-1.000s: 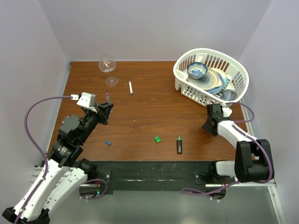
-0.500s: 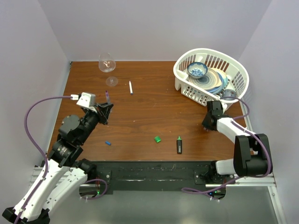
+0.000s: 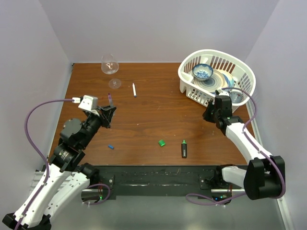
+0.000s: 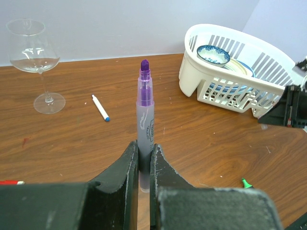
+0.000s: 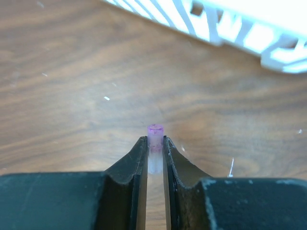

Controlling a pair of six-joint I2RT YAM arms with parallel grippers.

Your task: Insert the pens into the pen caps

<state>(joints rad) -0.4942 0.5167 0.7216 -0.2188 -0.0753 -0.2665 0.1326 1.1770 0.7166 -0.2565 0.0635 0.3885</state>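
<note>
The left arm (image 3: 72, 143) and right arm (image 3: 242, 139) both have white shells over the long links and matte black housings at the joints. A purple cable (image 3: 29, 124) loops from a white camera block (image 3: 88, 102) at the left wrist (the right carries its own purple lead (image 3: 251, 112)). The left end effector (image 4: 144, 146) and right end effector (image 5: 153, 140) have black, wedge-shaped fingers.

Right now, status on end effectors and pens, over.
Left end effector shut on purple pen, uncapped. Right end effector shut on purple cap beside basket. Nothing between them.
</note>
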